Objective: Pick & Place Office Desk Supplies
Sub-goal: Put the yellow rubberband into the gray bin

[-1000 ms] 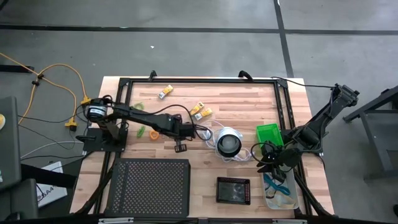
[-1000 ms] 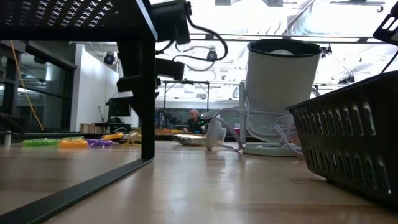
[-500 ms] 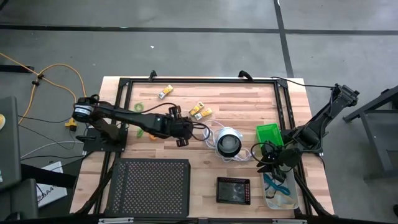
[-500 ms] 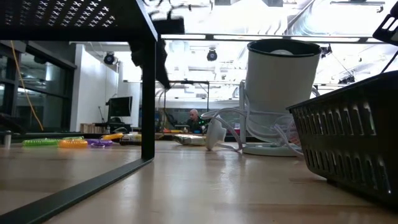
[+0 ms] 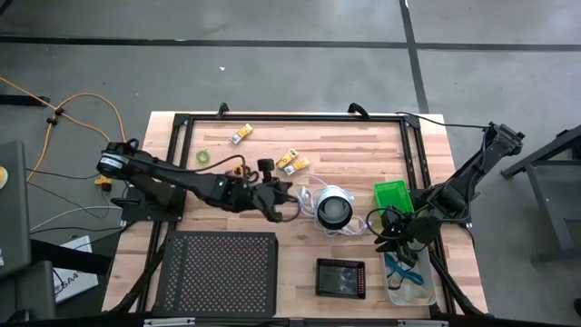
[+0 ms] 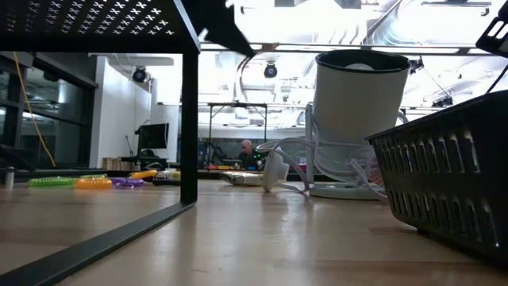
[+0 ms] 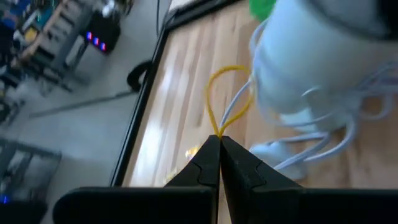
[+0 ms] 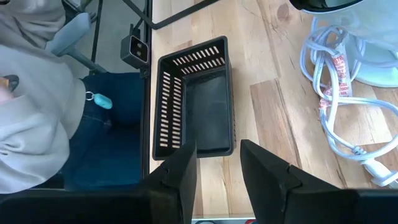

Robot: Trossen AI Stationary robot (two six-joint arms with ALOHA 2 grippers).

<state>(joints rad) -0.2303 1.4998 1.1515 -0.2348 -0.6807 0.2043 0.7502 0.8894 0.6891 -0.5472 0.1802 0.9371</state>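
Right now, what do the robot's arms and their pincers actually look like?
Both arms are dark, slender and jointed, with black cables looped alongside. The left pincer has two tapered black fingers; the right pincer has two broader, flat black fingers.

A robotics lab or workshop is indicated: a concrete floor (image 5: pixel 300 54) is seen around the wooden table (image 5: pixel 345 150), and far benches (image 6: pixel 222 168) with equipment under bright ceiling lights.

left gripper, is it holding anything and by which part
Yes: the left gripper is shut on a thin yellow-orange rubber-band loop, pinched at one end, the rest hanging free. The right gripper holds nothing.
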